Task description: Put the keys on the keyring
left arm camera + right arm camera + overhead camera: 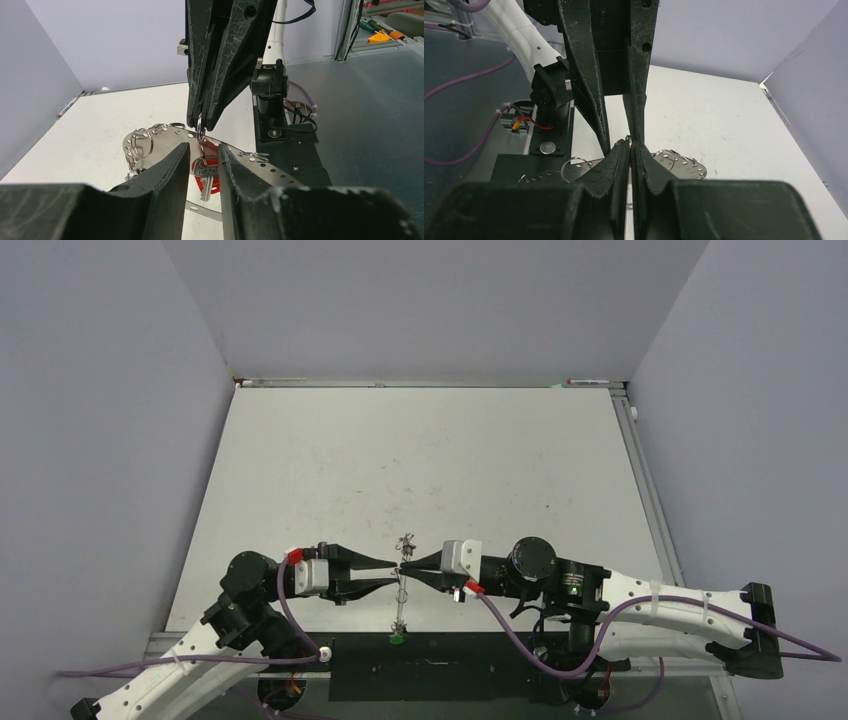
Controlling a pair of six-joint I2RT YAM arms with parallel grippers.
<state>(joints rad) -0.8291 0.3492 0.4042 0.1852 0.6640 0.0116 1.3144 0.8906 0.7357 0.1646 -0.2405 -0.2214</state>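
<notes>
My two grippers meet tip to tip near the table's front edge. My right gripper (407, 565) (629, 145) is shut on a small split ring (200, 131). From it hangs a silvery key (206, 176) with a red tag (214, 184). My left gripper (393, 565) (204, 150) is open, with a finger on either side of that key. The keyring (160, 142), a perforated silvery loop with split rings, lies behind and around the key. It also shows in the right wrist view (679, 167). A green tag (397, 637) hangs at its near end.
The white table (420, 460) has grey walls on three sides. A black base plate (430, 670) and purple cables (520, 640) lie at the near edge under the arms. A metal rail (650, 490) runs along the right edge.
</notes>
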